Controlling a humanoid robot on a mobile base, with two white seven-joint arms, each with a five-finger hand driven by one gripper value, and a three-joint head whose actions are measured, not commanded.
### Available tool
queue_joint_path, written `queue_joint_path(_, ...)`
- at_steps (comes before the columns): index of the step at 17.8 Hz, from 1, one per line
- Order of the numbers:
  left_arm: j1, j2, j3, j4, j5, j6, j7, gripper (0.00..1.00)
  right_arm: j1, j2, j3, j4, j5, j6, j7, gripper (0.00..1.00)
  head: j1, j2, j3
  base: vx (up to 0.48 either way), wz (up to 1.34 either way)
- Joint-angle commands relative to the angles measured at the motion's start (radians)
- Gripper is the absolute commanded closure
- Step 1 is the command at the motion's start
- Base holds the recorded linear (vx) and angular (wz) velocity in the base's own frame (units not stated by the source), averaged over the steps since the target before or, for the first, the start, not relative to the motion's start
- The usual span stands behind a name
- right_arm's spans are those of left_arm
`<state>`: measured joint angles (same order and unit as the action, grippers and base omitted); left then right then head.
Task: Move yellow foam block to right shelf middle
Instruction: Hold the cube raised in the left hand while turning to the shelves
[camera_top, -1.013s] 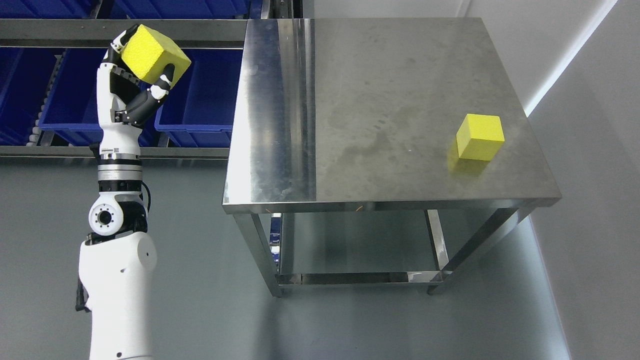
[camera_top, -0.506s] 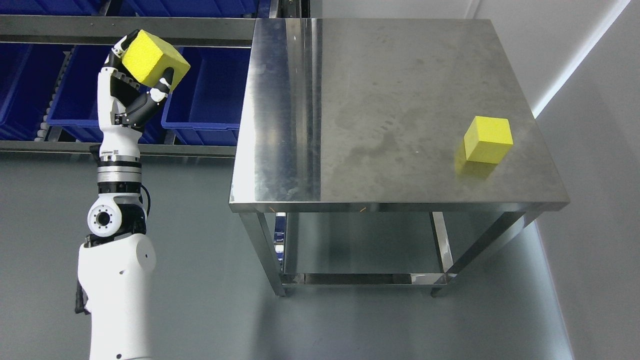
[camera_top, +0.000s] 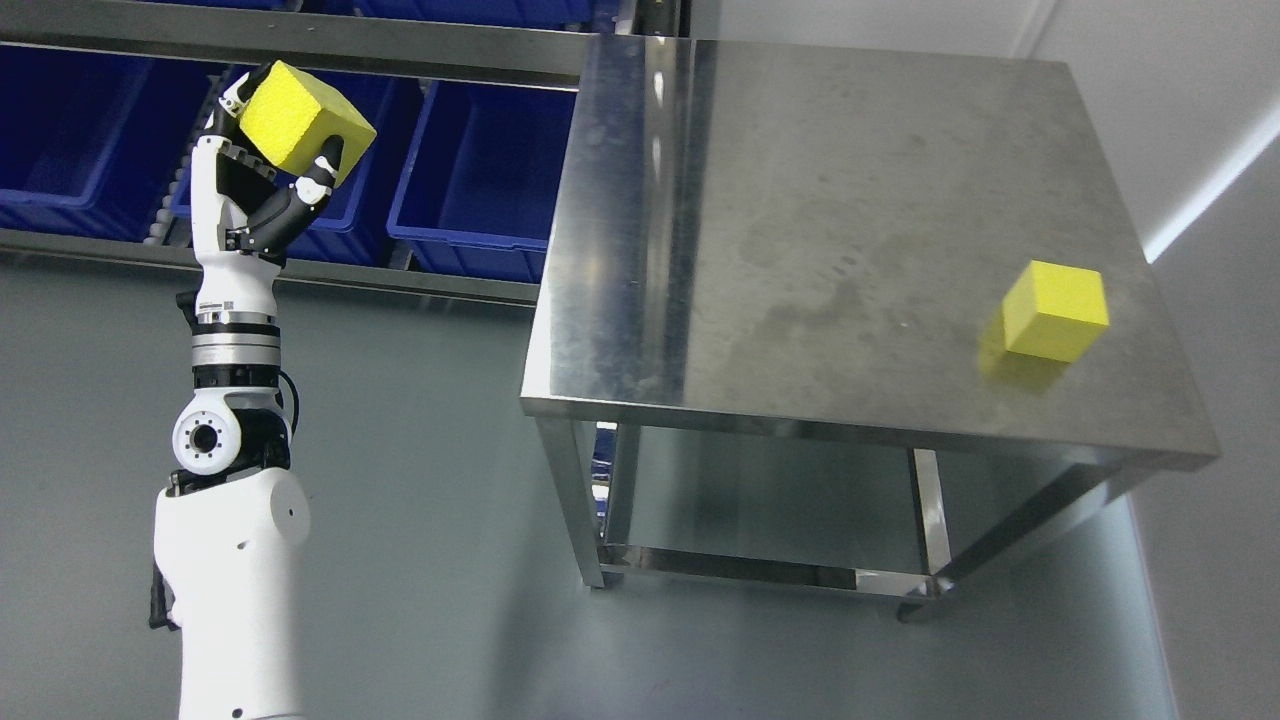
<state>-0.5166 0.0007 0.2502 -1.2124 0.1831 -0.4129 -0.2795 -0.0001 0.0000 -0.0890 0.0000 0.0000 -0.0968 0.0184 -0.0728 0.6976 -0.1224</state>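
My left hand (camera_top: 270, 165) is raised at the upper left, its fingers (camera_top: 318, 178) shut around a yellow foam block (camera_top: 300, 115) held up in front of the shelf rack (camera_top: 300, 35). The block sits tilted in the grasp, level with the row of blue bins. A second yellow foam block (camera_top: 1055, 310) rests on the steel table (camera_top: 800, 250) near its right edge, untouched. My right arm does not show.
Several blue bins (camera_top: 480, 175) line the shelf behind my hand, between steel rails. The steel table fills the middle and right, with only crossbars between the legs beneath. A grey floor lies to the left, and a white wall (camera_top: 1220, 300) closes off the right.
The camera has turned left, so the table and shelf shifted right and tilted in the picture. My left hand keeps its hold on the block, in about the same pose.
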Motion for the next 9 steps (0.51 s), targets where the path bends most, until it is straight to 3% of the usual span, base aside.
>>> queue_joint_path(1, 0.001, 0.017, 0.009, -0.004, -0.001, 0.000, 0.000, 0.56, -0.003, -0.017, 0.000, -0.017, 0.000, 0.000, 0.000, 0.00, 0.0000, 0.000, 0.000, 0.027, 0.60)
queue_joint_path(4, 0.001, 0.017, 0.009, -0.015, -0.001, 0.000, 0.000, 0.56, -0.003, -0.017, 0.000, -0.017, 0.000, 0.000, 0.000, 0.00, 0.0000, 0.000, 0.000, 0.031, 0.75)
queue_joint_path(9, 0.003, 0.017, 0.011, -0.030, -0.001, 0.008, 0.002, 0.56, -0.003, -0.017, 0.000, -0.017, 0.000, 0.000, 0.000, 0.00, 0.0000, 0.000, 0.000, 0.050, 1.28)
